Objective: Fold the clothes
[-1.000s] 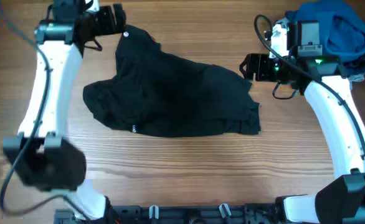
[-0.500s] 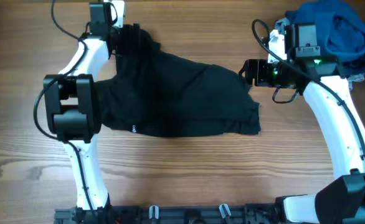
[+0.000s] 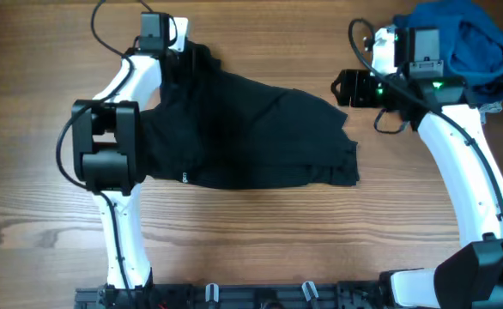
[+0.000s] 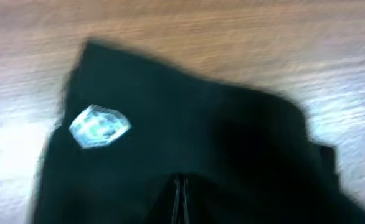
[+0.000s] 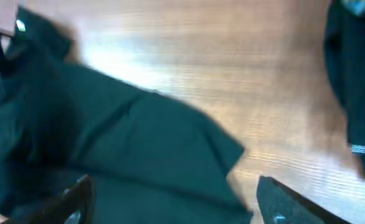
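1. The tabletop carries everything. By the look of it, the step in hand is spreading the garment flat before any fold.
2. The black shirt lies rumpled mid-tabletop, with a peak of cloth at its far-left corner. To do this well, opposite edges should be drawn apart low and evenly, so the cloth slides rather than bunches.
3. The blue garments are heaped at the far-right corner, apart from the shirt. They are best left alone for now.
4. The left arm rises from the near edge and bends across the shirt's left side towards that peak.
5. The right arm arches up the right side, its wrist turned inward.
6. The left hand sits on the peaked corner. The blurred wrist view does not show whether it pinches the cloth.
7. The right hand hovers just beside the shirt's far-right edge, spread wide and grasping nothing. One of its fingers shows over the cloth.
8. The white logo marks the left-hand corner.
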Robot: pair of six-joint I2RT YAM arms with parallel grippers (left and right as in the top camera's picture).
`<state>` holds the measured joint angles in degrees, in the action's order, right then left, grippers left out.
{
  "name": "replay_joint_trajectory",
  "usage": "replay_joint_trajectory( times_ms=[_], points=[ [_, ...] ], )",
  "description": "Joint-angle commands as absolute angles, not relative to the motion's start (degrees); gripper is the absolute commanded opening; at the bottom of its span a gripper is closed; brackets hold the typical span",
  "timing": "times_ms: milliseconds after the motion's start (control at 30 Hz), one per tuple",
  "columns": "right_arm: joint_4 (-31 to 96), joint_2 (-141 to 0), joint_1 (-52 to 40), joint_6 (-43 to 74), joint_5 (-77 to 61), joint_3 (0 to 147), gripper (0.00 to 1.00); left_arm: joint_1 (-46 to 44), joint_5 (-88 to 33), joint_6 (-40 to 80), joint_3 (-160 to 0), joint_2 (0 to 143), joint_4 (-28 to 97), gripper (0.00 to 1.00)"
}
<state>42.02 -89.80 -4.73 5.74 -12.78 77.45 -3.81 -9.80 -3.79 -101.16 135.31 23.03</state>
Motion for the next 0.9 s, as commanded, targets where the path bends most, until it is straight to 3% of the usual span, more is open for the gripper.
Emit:
replay_joint_trajectory(
  times_ms=[0,200,233,333,367,400,567,867],
  points=[
    [38.2,-91.5,-5.0,6.0,-11.7,78.3,0.82,-0.1,-6.3,-2.1,-101.3,125.3,29.2,0.04],
    [37.6,-99.7,-5.0,5.6,-16.8,78.3,0.81,1.7,-6.7,-0.8,-101.3,115.4,27.4,0.04],
    [37.7,-99.8,-5.1,5.5,-17.6,78.3,0.81,1.4,-7.7,-1.2,-101.3,116.1,26.3,0.13],
    [39.2,-99.6,-5.1,5.6,-17.7,78.3,0.82,0.4,-13.5,-4.1,-101.3,119.5,21.5,0.76],
    [40.9,-99.5,-5.1,5.5,-17.9,78.3,0.82,-0.1,-13.5,-4.1,-101.3,121.1,19.6,0.88],
    [42.5,-99.5,-5.1,5.6,-18.1,78.3,0.82,-0.6,-13.5,-4.3,-101.3,123.1,17.8,0.95],
    [46.6,-99.5,-5.4,5.5,-18.1,78.3,0.81,-1.3,-13.5,-4.3,-101.3,130.0,13.0,0.99],
    [45.9,-99.5,-8.1,5.8,-18.1,78.3,0.81,-4.3,-12.5,-4.3,-101.3,137.8,10.7,0.97]
  ],
)
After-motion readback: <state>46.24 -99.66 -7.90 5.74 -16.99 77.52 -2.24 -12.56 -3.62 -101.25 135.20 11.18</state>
